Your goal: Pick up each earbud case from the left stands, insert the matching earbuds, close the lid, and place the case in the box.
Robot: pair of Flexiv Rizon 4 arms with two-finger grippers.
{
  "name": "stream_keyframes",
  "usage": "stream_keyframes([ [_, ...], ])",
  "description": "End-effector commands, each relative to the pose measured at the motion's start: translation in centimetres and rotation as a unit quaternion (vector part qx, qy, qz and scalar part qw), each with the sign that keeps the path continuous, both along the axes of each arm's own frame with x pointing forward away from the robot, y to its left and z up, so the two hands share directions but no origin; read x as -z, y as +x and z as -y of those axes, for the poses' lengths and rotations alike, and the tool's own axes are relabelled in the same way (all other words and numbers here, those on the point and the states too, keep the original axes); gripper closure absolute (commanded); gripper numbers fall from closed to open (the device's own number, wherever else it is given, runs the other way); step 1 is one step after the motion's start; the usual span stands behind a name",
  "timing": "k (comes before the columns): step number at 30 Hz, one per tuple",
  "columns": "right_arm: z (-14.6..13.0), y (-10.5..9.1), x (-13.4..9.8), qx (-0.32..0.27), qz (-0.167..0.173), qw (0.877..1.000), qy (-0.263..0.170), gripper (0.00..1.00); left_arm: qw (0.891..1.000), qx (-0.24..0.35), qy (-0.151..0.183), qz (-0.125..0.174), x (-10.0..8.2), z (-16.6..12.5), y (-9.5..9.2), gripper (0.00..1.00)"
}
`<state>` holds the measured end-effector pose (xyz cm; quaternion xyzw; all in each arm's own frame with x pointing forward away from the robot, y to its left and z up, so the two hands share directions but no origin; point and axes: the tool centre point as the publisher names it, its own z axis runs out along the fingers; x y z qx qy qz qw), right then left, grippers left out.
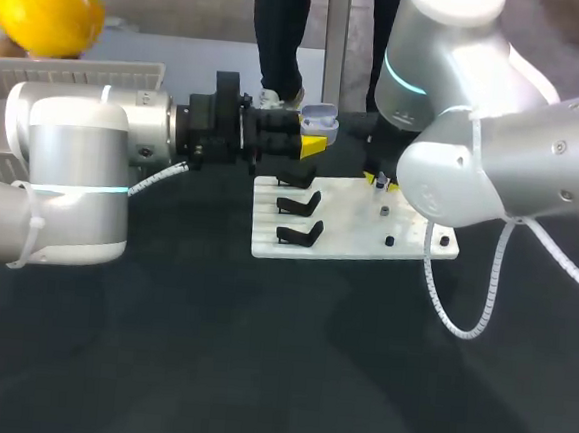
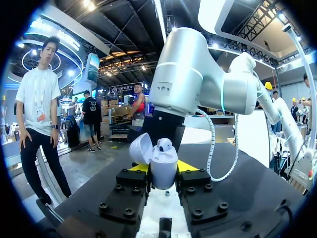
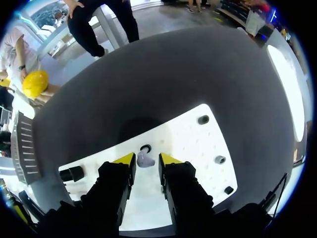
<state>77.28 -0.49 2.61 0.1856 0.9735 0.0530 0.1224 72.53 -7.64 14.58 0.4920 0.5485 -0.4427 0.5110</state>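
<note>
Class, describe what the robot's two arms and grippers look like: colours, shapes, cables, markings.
The left arm and right arm are smooth silver-grey rounded tubes, each with a glowing cyan ring and a white coiled cable. The left gripper and right gripper are black bolted blocks with two yellow-tipped fingers.

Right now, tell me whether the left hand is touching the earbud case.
Touching. The left wrist view shows the open earbud case pinched between both yellow-tipped fingers of the left hand, one on each side.
</note>
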Motion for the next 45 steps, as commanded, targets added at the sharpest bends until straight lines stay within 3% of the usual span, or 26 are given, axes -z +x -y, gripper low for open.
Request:
stream_keyframes([
  [1, -0.1, 0.4, 0.1, -0.002, -0.003, 1.000, -0.002, 0.87, 1.000, -0.003, -0.002, 0.002, 0.1, 0.0, -0.1, 1.00],
  [3, -0.1, 0.4, 0.1, -0.002, -0.004, 1.000, -0.001, 1.00, 1.000, -0.003, -0.002, 0.002, 0.1, 0.0, -0.1, 1.00],
  [13, -0.2, -0.4, -1.2, -0.003, -0.003, 1.000, -0.007, 1.00, 1.000, -0.003, -0.002, 0.002, 0.1, 0.0, -0.1, 1.00],
  [22, 0.5, -2.3, -4.9, -0.003, 0.009, 1.000, 0.014, 1.00, 1.000, -0.003, -0.002, 0.002, 0.1, 0.0, -0.1, 1.00],
  [32, 1.0, -5.4, -9.1, -0.021, -0.013, 0.999, 0.022, 1.00, 1.000, -0.003, -0.002, 0.002, 0.1, 0.0, -0.1, 1.00],
  [41, -0.2, -8.9, -13.3, -0.101, -0.043, 0.994, 0.004, 1.00, 1.000, -0.003, -0.002, 0.002, 0.1, 0.0, -0.1, 1.00],
  [45, -1.5, -10.5, -15.2, -0.162, -0.061, 0.985, -0.017, 1.00, 1.000, -0.003, -0.002, 0.002, 0.1, 0.0, -0.1, 1.00],
])
